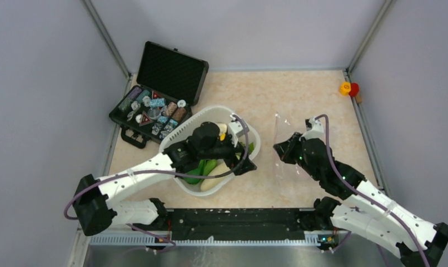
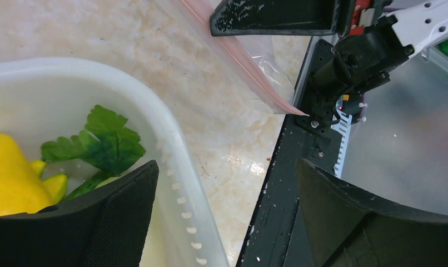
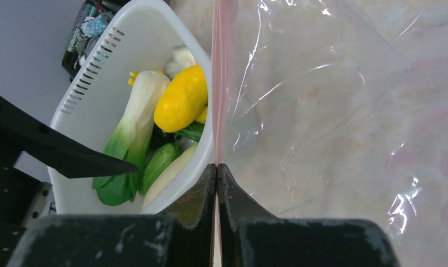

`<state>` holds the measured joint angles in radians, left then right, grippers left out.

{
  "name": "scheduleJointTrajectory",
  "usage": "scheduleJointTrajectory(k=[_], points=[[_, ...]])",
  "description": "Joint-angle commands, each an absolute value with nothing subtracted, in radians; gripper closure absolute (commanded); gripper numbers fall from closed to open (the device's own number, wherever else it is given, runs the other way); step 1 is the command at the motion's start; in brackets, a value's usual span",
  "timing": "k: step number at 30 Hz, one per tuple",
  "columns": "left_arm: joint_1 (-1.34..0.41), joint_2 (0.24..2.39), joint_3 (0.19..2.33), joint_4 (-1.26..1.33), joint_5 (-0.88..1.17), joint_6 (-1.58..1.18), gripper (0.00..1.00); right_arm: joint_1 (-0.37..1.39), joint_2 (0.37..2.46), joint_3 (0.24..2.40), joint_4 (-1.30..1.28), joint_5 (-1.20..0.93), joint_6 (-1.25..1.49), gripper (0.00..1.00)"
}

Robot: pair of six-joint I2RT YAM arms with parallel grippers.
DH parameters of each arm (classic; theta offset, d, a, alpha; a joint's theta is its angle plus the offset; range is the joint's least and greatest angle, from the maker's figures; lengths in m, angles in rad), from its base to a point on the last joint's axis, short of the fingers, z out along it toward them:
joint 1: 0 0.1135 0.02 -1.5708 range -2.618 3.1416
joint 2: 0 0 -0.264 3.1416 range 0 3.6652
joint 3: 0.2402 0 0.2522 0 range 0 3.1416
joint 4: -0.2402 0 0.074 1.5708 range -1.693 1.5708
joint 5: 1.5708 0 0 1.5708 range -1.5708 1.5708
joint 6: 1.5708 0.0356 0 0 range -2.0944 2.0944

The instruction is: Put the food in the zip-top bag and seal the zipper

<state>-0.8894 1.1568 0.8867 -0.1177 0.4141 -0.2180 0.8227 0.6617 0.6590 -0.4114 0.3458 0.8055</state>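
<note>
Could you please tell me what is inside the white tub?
Bok choy, a yellow pepper, a cucumber and a white radish show; whatever lies beneath them is covered.

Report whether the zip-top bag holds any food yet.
Empty. Only table shows through the clear zip-top bag; the food lies in the white tub.

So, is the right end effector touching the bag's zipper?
Touching. The right wrist view shows the right end effector shut on the zipper, with the pink strip pinched and no gap.

Right claw (image 3: 217,167) tight on the zipper (image 3: 220,83) of the zip-top bag (image 3: 344,111), white tub (image 3: 94,72) just beside.
</note>
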Motion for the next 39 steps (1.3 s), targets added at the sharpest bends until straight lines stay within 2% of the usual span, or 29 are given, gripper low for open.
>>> scheduleJointTrajectory(k=[1,14,19,25,31,39], points=[[-0.958,1.230,0.941,0.028,0.290,-0.256,0.10,0.832,0.628,0.670,-0.392,0.360,0.837,1.00],[-0.995,1.412,1.023,0.162,0.329,-0.376,0.16,0.831,0.629,0.651,-0.369,0.369,0.863,1.00],[-0.997,1.450,1.037,0.142,0.315,-0.370,0.25,0.832,0.628,0.646,-0.368,0.370,0.871,1.00],[-0.999,1.483,1.057,0.129,0.302,-0.365,0.27,0.832,0.625,0.654,-0.368,0.363,0.868,1.00],[-1.004,1.518,1.092,0.093,0.276,-0.354,0.42,0.832,0.616,0.655,-0.377,0.368,0.868,1.00],[-1.008,1.516,1.082,0.061,0.258,-0.338,0.56,0.832,0.584,0.655,-0.411,0.400,0.869,1.00]])
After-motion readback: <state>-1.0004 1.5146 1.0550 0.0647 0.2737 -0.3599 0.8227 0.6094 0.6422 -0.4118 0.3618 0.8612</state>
